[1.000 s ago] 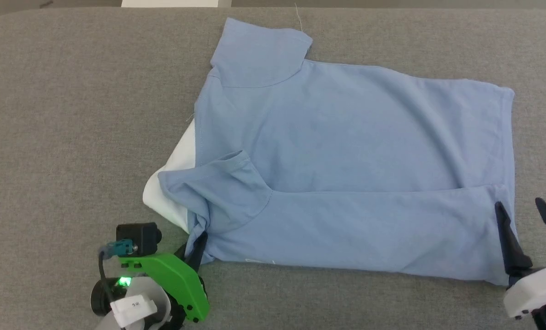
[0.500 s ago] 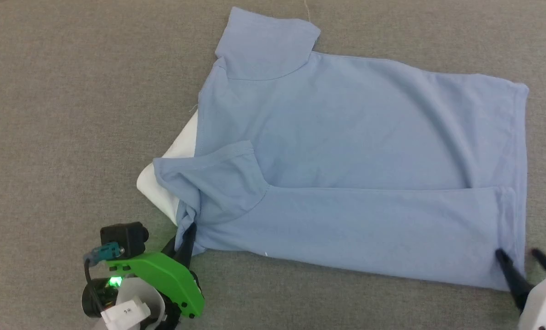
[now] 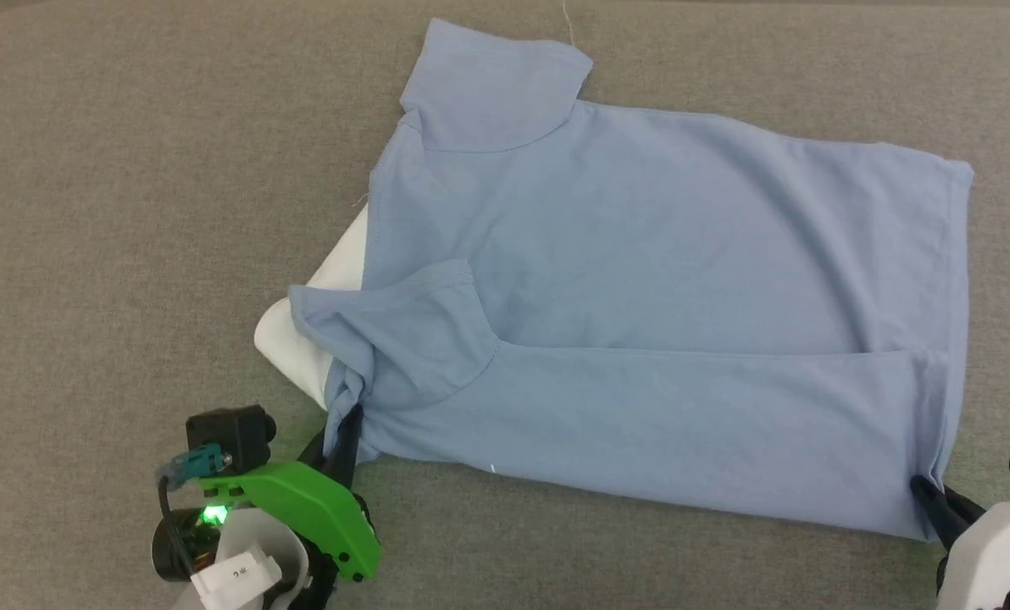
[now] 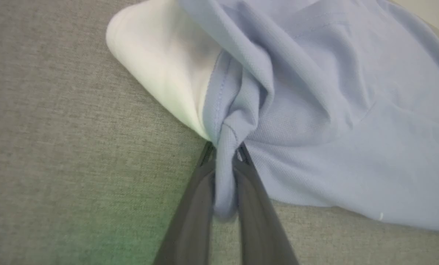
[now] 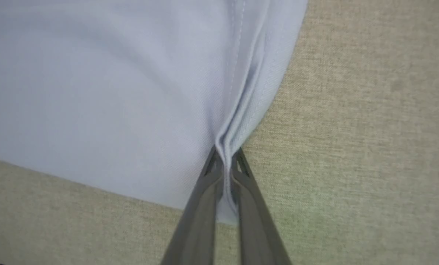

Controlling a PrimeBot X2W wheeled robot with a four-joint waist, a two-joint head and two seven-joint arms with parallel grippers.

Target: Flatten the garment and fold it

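Head view: tag [image 3: 235, 574] behind left tool [image 3: 346, 421], gripping garment [image 3: 640, 254], bears seemingly illegible writing.

So the right gripper [image 5: 225, 156] has both dark fingers [image 5: 199, 209] pinched tight on a corner of the garment [image 5: 105, 88] — the light blue knit bunches into a narrow pleat right at the tips, with the stitched hem running up from there. The rest lies spread over the beige woven tabletop [image 5: 370, 147], which shows to the right and below.

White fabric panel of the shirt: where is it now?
Head view: the white fabric panel pokes out from under the light blue knit shirt at its left edge, beyond the left gripper.
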